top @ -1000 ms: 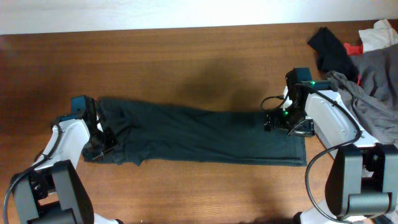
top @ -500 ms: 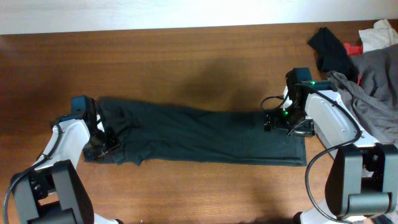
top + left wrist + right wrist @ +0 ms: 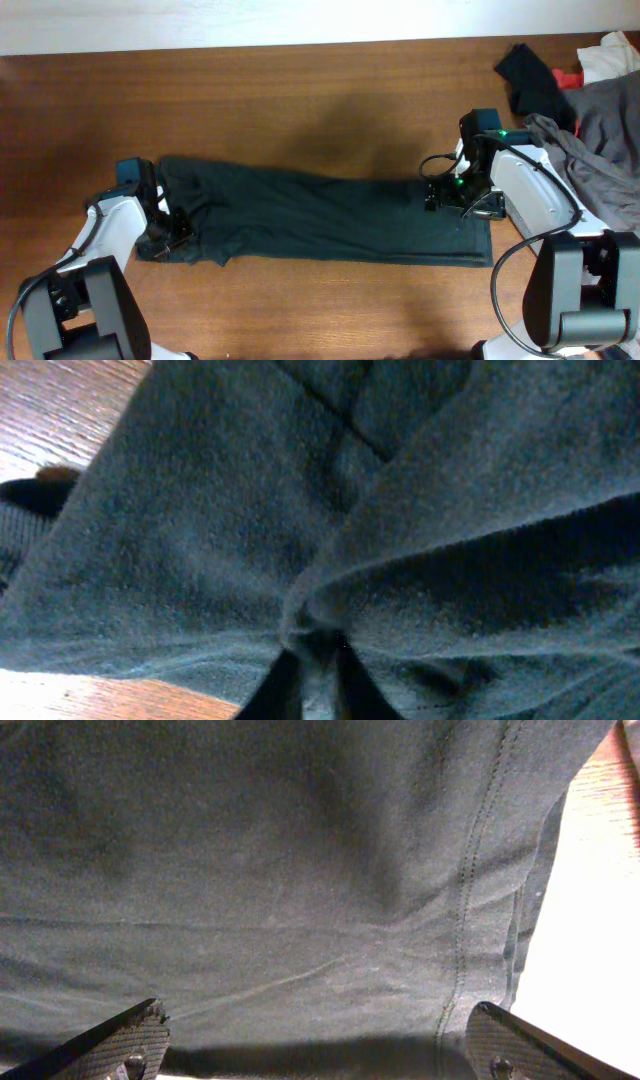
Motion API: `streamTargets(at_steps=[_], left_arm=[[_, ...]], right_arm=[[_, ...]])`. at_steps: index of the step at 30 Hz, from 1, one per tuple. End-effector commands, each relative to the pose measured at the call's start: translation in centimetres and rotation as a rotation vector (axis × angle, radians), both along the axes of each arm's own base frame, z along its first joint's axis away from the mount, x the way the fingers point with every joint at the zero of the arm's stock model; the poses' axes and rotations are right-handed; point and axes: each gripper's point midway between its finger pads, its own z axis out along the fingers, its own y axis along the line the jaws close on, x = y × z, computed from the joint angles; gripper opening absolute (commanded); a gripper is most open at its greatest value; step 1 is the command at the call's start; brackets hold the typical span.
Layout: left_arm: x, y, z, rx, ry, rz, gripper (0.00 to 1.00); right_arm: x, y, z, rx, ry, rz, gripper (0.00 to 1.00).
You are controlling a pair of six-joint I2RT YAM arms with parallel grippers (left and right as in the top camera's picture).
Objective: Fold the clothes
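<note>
Brown wooden tabletop (image 3: 300, 90) fills the overhead view, with a pale wall strip along its far edge. The dark blackish-green garment (image 3: 330, 215) lies flat across the middle as a long band running left to right. At its left end the left gripper (image 3: 165, 232) is pinched together on a bunched fold; in the left wrist view the cloth puckers into the narrow gap between the dark fingers (image 3: 285, 685). At the right end the right gripper (image 3: 320, 1055) hangs low over the hem, jaws wide apart, holding nothing. A light grey garment (image 3: 610, 140), a black cloth (image 3: 530, 80) and a red scrap (image 3: 570, 77) sit at the far right corner.
</note>
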Motion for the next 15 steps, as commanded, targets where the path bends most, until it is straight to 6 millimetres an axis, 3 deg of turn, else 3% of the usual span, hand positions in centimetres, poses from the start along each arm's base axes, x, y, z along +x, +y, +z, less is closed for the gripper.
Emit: streamTargets(at_steps=[1, 15], left_arm=[[-0.1, 0.0, 0.0, -0.01, -0.003, -0.001, 0.06], [1.3, 0.6, 2.2, 0.015, -0.038, 0.0, 0.0]], right_arm=[[0.4, 0.0, 0.5, -0.001, -0.022, 0.003, 0.99], [0.4, 0.0, 0.5, -0.001, -0.022, 0.003, 0.99]])
